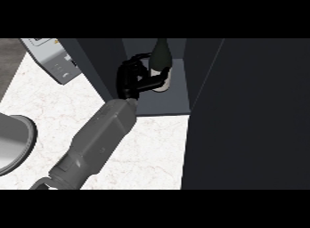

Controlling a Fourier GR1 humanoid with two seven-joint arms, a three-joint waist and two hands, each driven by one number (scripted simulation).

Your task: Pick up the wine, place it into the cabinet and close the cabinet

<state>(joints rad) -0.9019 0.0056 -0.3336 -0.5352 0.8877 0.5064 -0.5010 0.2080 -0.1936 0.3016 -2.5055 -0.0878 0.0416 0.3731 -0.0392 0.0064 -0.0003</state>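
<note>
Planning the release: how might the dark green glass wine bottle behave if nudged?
Tall, narrow and upright in the cabinet, the dark green glass wine bottle probably tips easily. Smooth glass may slip in the black hand curled round it.

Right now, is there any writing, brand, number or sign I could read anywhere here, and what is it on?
No text can be read here.
Grey appliance: small marks on its front panel, too blurred to read.
Wine bottle: no legible label; the robot hand curls round its lower part.
Cabinet: no writing shows.
</note>
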